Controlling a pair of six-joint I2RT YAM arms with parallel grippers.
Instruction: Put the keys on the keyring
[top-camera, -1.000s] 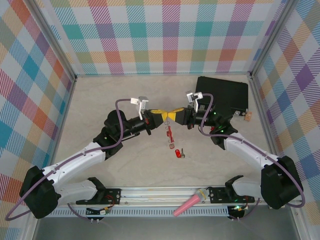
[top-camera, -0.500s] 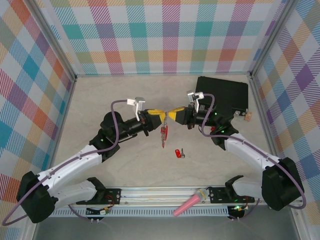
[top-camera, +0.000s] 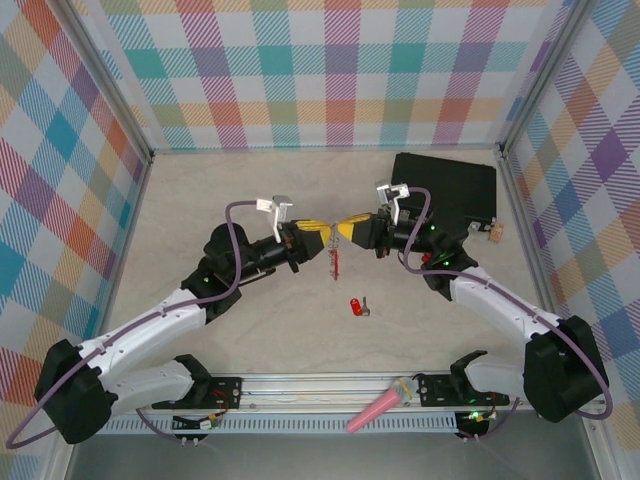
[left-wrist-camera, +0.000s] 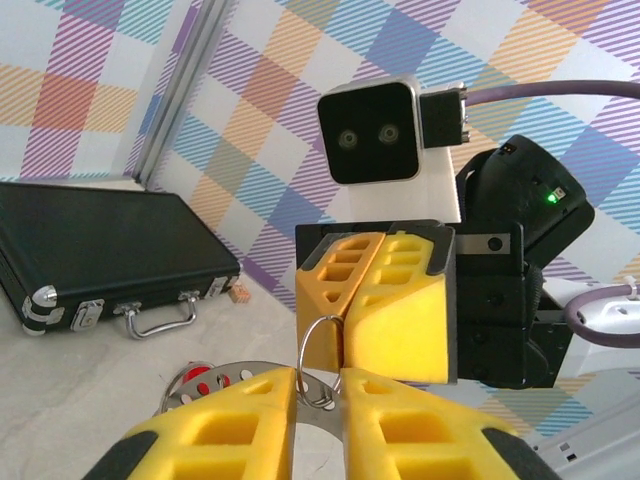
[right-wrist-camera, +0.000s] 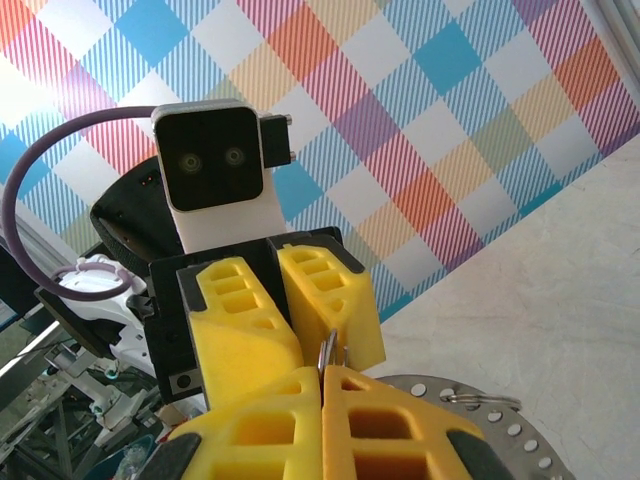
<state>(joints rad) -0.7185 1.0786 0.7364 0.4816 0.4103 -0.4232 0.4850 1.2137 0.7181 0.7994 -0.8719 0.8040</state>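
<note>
Above the table's middle my two grippers meet tip to tip. The right gripper (top-camera: 343, 233) (right-wrist-camera: 322, 385) is shut on the thin silvery keyring (left-wrist-camera: 322, 345) (right-wrist-camera: 327, 352), which stands edge-on between its pads. My left gripper (top-camera: 326, 241) (left-wrist-camera: 320, 385) faces it with its jaws a narrow gap apart, open, and the ring's lower arc sits in that gap. Small red keys (top-camera: 337, 262) dangle below the two tips. One more red-headed key (top-camera: 357, 306) lies loose on the table in front of them.
A black case (top-camera: 445, 190) (left-wrist-camera: 100, 250) lies at the back right, with a small tan block (top-camera: 495, 233) beside it. A perforated metal disc (left-wrist-camera: 225, 375) (right-wrist-camera: 500, 430) hangs under the grippers. A pink cone (top-camera: 378, 408) rests on the front rail.
My left jaws have gone from shut to slightly apart. The dangling red keys swung left, then back right under the two tips. The right gripper has kept its hold.
</note>
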